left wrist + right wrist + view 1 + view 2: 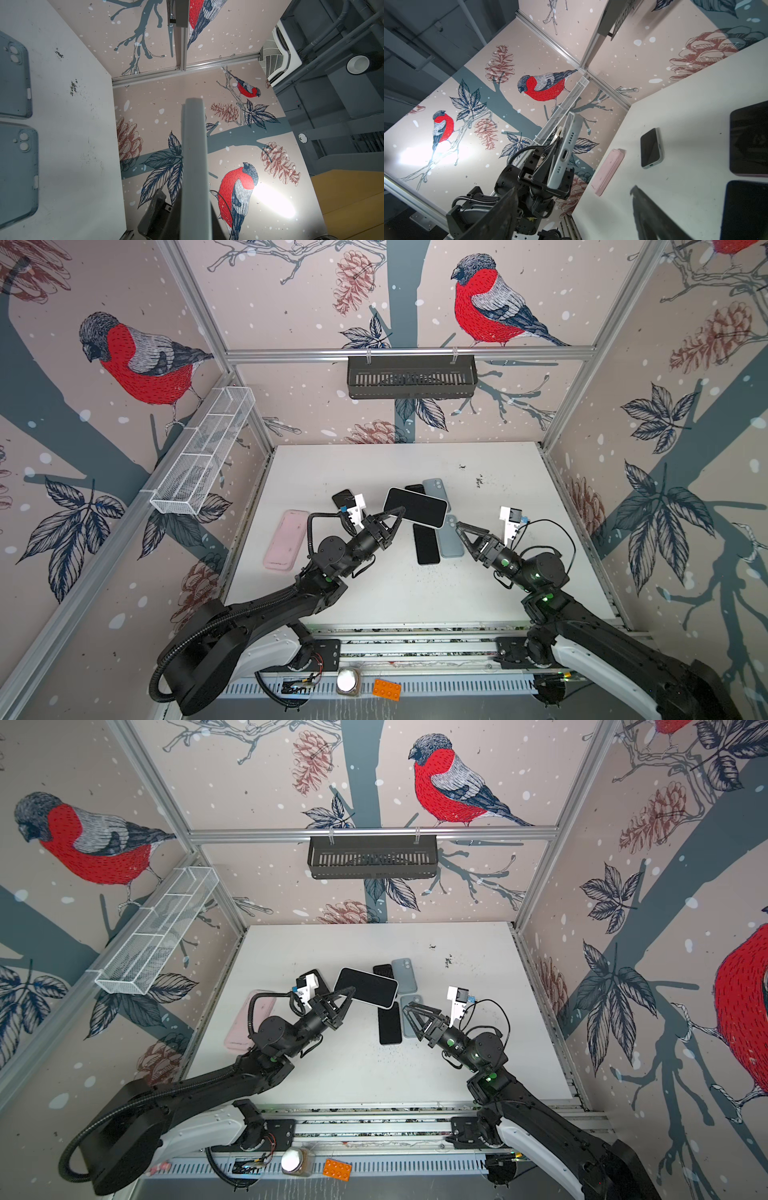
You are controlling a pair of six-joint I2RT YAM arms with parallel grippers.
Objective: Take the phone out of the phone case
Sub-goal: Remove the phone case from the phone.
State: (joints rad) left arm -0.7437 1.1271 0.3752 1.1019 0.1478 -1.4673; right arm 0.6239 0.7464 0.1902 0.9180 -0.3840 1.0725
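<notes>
Glossy black phone (413, 505), matt pale phone case (560, 166), scuffed white table (374, 593)

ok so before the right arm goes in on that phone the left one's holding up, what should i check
1. left gripper shut on the cased phone, lifted off the table: ok
2. right gripper open and empty: ok
3. right gripper touching the cased phone: not ok, the right wrist view shows a gap
4. phone out of its case: not ok, the pale rim surrounds the screen
5. any corner of the rim already peeled back: cannot tell
6. clearance above the black phone and blue case lying underneath: ok
</notes>
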